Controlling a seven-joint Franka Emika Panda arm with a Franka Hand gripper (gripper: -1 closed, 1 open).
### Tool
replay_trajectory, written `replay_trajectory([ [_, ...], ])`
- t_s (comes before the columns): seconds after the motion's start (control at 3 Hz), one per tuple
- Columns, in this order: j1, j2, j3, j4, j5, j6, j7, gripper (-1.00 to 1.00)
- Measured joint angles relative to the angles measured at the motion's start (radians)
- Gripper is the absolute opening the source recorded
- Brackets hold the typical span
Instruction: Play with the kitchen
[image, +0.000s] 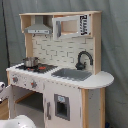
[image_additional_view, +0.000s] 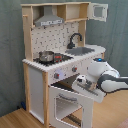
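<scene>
The kitchen (image_additional_view: 60, 65) is seen standing upright on a wooden floor (image_additional_view: 15, 119) against a grey-green curtain (image_additional_view: 10, 50) in both exterior views. In the second exterior view its oven door (image_additional_view: 75, 97) is swung sideways and outward, its free edge projecting toward the second exterior view's right, and the cavity behind it is left open. The gripper (image_additional_view: 82, 82) is placed just above that door's top edge, close under the knob panel (image_additional_view: 62, 74); whether its fingers are spread or closed cannot be told, as they are hidden against the door. The white arm (image_additional_view: 107, 77) is held out to the second exterior view's right of the cabinet, beside the rounded counter end.

On the stovetop (image: 37, 67) a small metal pot (image: 30, 61) is set, well apart from the grey sink (image: 72, 74) and the black faucet (image: 83, 59) behind it. Free space is kept above the counter up to the hood (image: 37, 29) and the upper shelf. In the first exterior view only a white rounded part of the arm is caught at the lower left edge.
</scene>
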Motion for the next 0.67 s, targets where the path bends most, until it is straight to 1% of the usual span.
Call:
replay_trajectory([
  [0.33, 0.043, 0.000, -0.042, -0.039, -0.067, -0.009, 0.046, 1.00],
  [0.67, 0.080, -0.001, -0.072, -0.072, -0.138, -0.009, 0.091, 1.00],
])
